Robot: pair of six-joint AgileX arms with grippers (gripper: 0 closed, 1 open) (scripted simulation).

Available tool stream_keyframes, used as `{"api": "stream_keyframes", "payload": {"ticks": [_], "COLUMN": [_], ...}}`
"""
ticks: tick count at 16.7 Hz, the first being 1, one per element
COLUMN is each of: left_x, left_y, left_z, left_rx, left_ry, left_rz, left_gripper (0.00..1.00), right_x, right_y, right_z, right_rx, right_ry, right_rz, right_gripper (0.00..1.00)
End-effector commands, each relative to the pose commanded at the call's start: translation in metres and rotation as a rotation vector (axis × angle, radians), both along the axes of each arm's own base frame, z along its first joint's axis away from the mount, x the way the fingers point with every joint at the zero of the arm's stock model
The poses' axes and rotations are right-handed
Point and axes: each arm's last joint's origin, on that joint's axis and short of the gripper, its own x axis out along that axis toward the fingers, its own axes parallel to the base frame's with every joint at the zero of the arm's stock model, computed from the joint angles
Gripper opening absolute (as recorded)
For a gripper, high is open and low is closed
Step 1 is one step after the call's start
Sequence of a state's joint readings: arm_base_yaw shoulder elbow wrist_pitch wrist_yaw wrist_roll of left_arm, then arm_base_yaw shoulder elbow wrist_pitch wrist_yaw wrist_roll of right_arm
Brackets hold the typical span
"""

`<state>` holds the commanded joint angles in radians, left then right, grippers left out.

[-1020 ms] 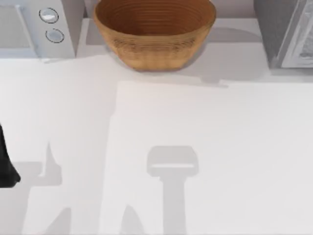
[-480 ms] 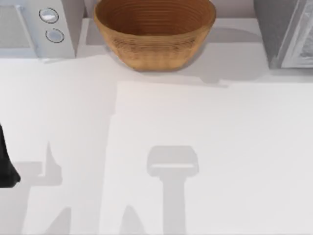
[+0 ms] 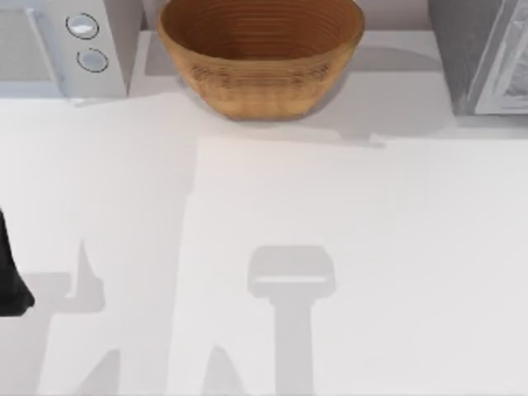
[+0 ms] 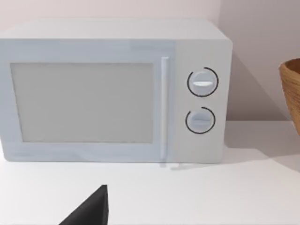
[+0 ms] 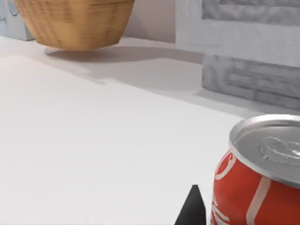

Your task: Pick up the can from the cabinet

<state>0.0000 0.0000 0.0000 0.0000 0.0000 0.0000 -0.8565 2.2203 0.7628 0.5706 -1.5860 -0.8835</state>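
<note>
A red can (image 5: 257,187) with a silver top and white lettering stands upright very close in the right wrist view. One dark fingertip (image 5: 192,208) of my right gripper rises just beside it. I cannot tell whether it touches the can. Behind the can stands the grey cabinet (image 5: 243,42), which the top view shows at the table's back right corner (image 3: 487,58). My left arm (image 3: 10,280) sits at the table's left edge. One of its dark fingertips (image 4: 91,211) points toward the microwave.
A white microwave (image 4: 112,89) with two dials stands at the back left (image 3: 62,45). A woven brown basket (image 3: 260,54) sits at the back centre, also seen in the right wrist view (image 5: 75,21). The white tabletop (image 3: 330,247) lies bare in front.
</note>
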Motion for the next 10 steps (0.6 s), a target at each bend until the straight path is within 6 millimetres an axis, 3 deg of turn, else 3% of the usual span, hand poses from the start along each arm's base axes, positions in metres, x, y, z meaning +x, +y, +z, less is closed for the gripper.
{"api": "stream_keyframes", "payload": {"ticks": [10], "left_x": [0.0000], "left_y": [0.0000], "left_z": [0.0000], "left_rx": [0.000], "left_ry": [0.000], "left_rz": [0.000], "left_gripper": [1.00], "right_x": [0.0002], "right_y": [0.0063], "right_z": [-0.0040], "right_rx": [0.011], "right_ry": [0.001], "right_rz": [0.007], "right_gripper": [0.00]}}
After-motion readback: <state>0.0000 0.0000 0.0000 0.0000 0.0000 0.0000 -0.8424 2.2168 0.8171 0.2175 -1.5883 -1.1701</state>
